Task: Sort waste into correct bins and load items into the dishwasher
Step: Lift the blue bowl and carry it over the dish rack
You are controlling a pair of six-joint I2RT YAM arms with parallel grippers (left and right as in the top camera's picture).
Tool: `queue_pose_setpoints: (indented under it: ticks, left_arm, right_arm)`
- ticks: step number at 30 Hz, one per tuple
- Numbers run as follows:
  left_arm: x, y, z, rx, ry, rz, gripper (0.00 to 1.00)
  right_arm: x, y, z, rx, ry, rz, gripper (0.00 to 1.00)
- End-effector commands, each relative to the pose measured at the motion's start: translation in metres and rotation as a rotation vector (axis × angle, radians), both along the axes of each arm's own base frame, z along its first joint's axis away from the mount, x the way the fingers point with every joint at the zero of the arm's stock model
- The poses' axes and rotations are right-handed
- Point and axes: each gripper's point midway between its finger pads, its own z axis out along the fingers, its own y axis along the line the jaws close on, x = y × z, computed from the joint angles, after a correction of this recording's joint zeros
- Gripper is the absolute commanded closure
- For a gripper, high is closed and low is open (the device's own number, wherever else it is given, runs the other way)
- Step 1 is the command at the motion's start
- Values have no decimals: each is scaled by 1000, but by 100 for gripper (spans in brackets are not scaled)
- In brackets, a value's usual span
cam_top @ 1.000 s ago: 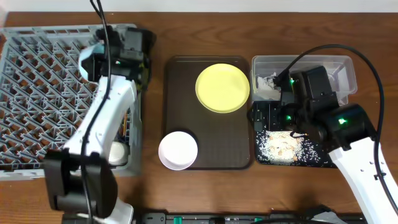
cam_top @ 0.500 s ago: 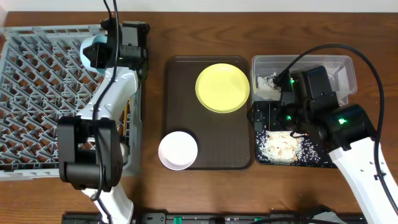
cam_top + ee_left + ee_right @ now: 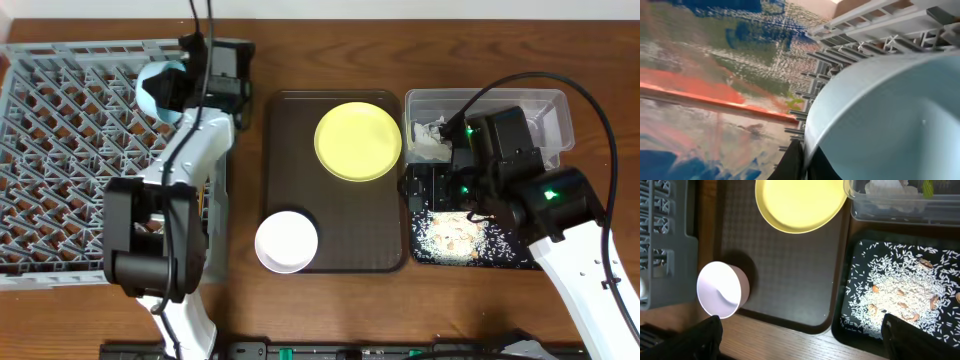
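**Task item.** The light blue bowl (image 3: 152, 88) was at the far right corner of the grey dish rack (image 3: 70, 150). It was tipped on its edge above the lattice pegs. In the left wrist view its pale wall filled the lower right of the frame, with rack pegs directly behind it. Contact between bowl and pegs could not be established.

**Left tool.** The left tool (image 3: 180, 90) was clamped on the bowl's rim. Two dark fingertips were seen, one on each side of the rim's edge.

**Serving tray.** The brown serving tray (image 3: 350, 230) lay on the wooden surface (image 3: 330, 50), just right of the rack.
- The yellow plate (image 3: 358, 141) lay flat at its far end.
- The white-pinkish bowl (image 3: 286, 241) stood upright at its near left corner, at the tray's edge.

**Bins.** The clear tub (image 3: 560, 110) stood right of the serving tray at the far side.
- Crumpled white tissue (image 3: 428, 140) lay in its left end.
- A green-yellow wrapper (image 3: 928, 186) showed inside it in the right wrist view.

The black tray (image 3: 520, 255) lay just in front of the tub and carried scattered rice crumbs (image 3: 890, 295) with a few brownish bits among them.

**Right tool.** The right tool (image 3: 800, 330) hung over the left end of the black tray. Its fingers were spread wide apart with nothing between them.
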Motion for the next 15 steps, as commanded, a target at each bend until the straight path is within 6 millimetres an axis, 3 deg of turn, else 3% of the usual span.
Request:
queue_pose_setpoints:
  ticks: [1, 5, 6, 9, 12, 15]
  left_arm:
    - [-5, -14, 5, 77, 17, 21, 94]
    - [-8, -32, 11, 114, 12, 10, 88]
    - [-9, -39, 13, 127, 8, 5, 79]
    - [-10, -54, 17, 129, 5, -28, 68]
    - [-10, -63, 20, 110, -11, -56, 67]
    - [-13, -64, 19, 84, -18, -64, 75]
  right_arm:
    - [1, -1, -1, -3, -1, 4, 1]
    - [0, -1, -1, -4, 3, 4, 1]
    - [0, -1, -1, -4, 3, 4, 1]
    - [0, -1, -1, -4, 4, 4, 1]
    - [-1, -1, -1, -5, 6, 4, 1]
    - [-2, -1, -2, -6, 10, 4, 1]
